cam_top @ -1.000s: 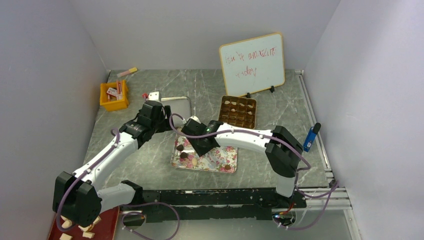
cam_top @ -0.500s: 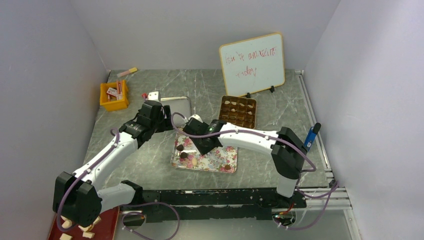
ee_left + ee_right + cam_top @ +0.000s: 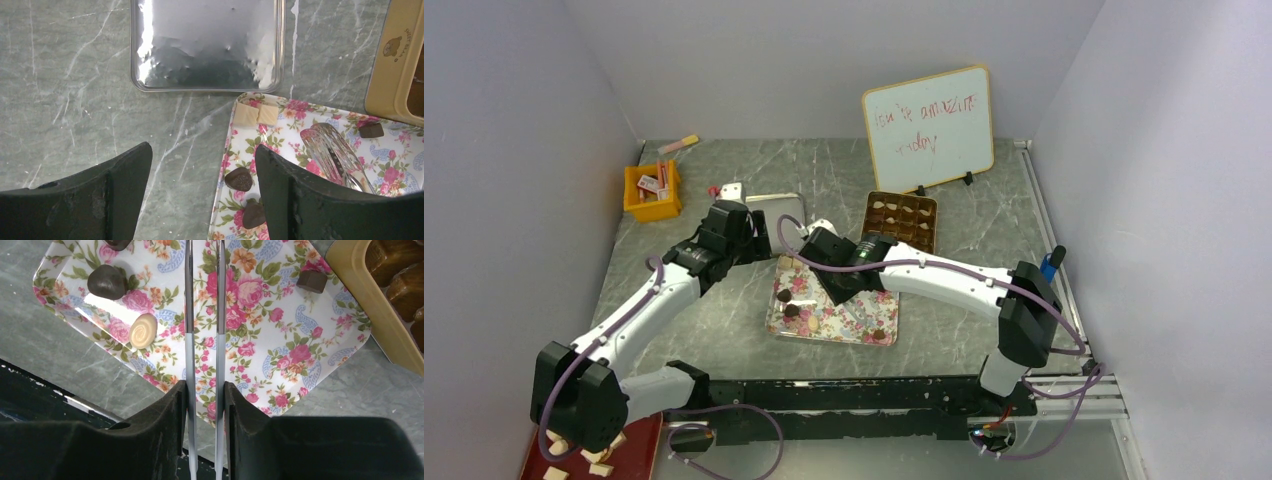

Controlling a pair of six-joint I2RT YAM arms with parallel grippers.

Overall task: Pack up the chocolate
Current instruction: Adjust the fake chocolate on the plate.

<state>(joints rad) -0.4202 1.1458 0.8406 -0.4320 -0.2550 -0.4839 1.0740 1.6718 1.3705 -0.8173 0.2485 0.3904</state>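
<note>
Left tool (image 3: 200, 155) wide, empty; right tool (image 3: 204, 390) tight on apparent tongs (image 3: 220, 315) over floral tray (image 3: 300, 355).

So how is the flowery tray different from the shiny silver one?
The flowery tray has pink roses all over; the silver tray is plain and mirror-shiny. The flowery tray has chocolates on it and tongs over it; the silver tray's visible part holds nothing. Both are flat, rimmed rectangles with rounded corners on the marble table.
</note>
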